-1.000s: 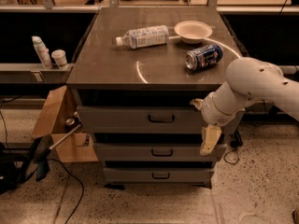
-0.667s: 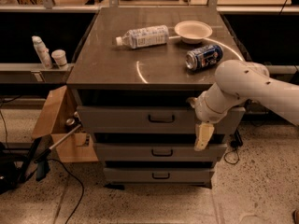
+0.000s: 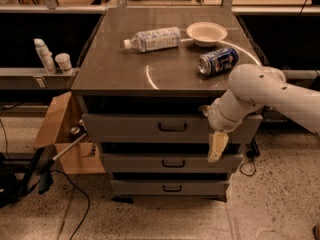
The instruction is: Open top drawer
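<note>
The top drawer point(image 3: 130, 129) is the widest grey front of three, just under the brown table top point(image 3: 115, 69). Its small dark loop handle point(image 3: 172, 127) sits at the centre. My gripper point(image 3: 217, 147) hangs on the white arm point(image 3: 260, 96) that comes in from the right. It points down in front of the drawer's right part, its cream tip reaching the gap above the middle drawer point(image 3: 150, 162). It is to the right of the handle and a little below it, not on it. The bottom drawer point(image 3: 145, 187) is below.
On the table top lie a plastic water bottle point(image 3: 152, 39), a white bowl point(image 3: 206, 33) and a blue can point(image 3: 218, 61) on its side. An open cardboard box point(image 3: 60, 129) with a stick stands at the left. Bottles point(image 3: 44, 55) stand on a left ledge. Cables lie on the floor.
My gripper and forearm have moved a little to the left, closer to the top drawer's handle. The drawers have not moved.
</note>
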### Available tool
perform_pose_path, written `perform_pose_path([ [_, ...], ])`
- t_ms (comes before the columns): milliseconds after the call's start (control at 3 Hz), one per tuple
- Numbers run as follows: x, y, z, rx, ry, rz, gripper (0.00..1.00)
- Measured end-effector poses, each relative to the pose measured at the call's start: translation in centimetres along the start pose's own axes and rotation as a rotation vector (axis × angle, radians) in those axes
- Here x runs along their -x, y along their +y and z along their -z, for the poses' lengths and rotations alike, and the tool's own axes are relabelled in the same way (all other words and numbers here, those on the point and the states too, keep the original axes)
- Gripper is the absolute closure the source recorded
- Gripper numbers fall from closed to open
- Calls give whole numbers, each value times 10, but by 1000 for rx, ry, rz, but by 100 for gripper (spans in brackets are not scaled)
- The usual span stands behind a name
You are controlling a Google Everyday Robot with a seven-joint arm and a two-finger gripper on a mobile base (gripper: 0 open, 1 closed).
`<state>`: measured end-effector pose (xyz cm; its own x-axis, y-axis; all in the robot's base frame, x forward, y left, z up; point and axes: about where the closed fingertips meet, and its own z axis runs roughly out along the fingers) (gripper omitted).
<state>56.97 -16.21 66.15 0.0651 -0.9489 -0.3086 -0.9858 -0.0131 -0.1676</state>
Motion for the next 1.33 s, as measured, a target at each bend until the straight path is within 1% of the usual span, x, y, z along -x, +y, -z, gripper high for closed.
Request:
perform_pose_path([
  [333, -3, 1, -1, 52, 7, -27, 0],
  [667, -7, 5, 4, 85, 6, -42, 0],
  [1000, -9, 15, 13, 39, -13, -34, 0],
  [1333, -19, 44, 35, -32, -31, -70, 0],
])
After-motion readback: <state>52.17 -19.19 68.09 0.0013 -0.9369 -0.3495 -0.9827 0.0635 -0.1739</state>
